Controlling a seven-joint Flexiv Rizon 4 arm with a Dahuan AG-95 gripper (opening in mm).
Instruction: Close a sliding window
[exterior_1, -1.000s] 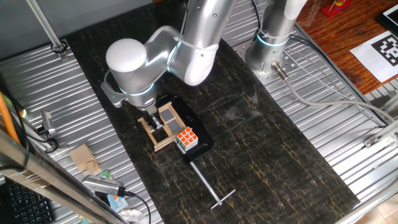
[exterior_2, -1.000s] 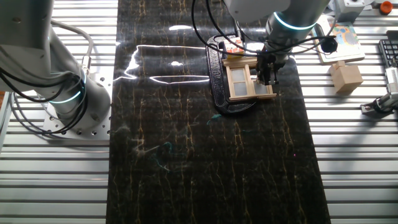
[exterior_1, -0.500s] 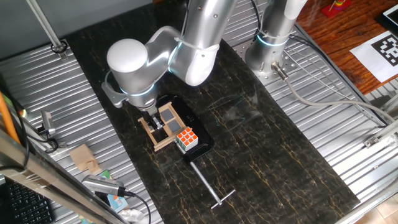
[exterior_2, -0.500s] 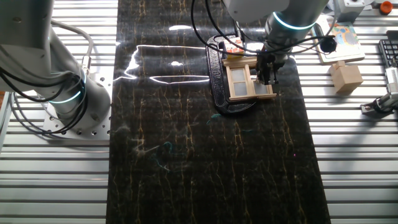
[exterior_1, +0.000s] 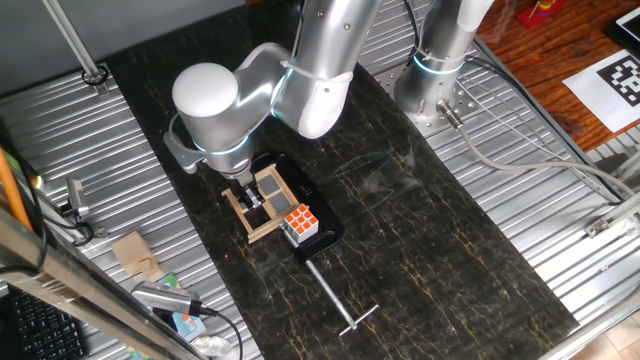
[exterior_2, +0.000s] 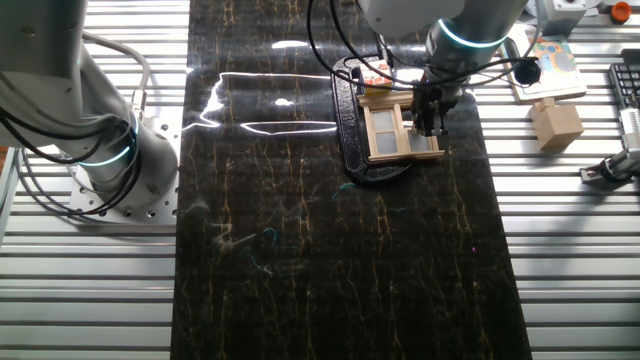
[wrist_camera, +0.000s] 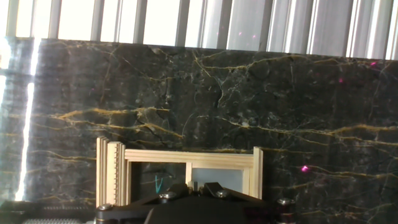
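Dark marble-patterned slab (exterior_1: 420, 240) with gold veining, laid over a ribbed metal tabletop (exterior_1: 130, 170) that shows on both sides of it

On the slab:
- black base (exterior_1: 322, 228) carrying the sliding window (exterior_1: 262, 200) of tan wood; Rubik's cube (exterior_1: 300, 224) at the window's near corner, also on the base
- metal T-handled rod (exterior_1: 335, 295) lying flat, one end just beside the base
- glare streaks across the slab in the other fixed view

On the ribbed metal:
- round arm base (exterior_1: 430, 85), bolted down beside the slab
- small wooden block (exterior_2: 556, 123), well apart from the window
- cables (exterior_1: 520, 160) trailing over the ribs
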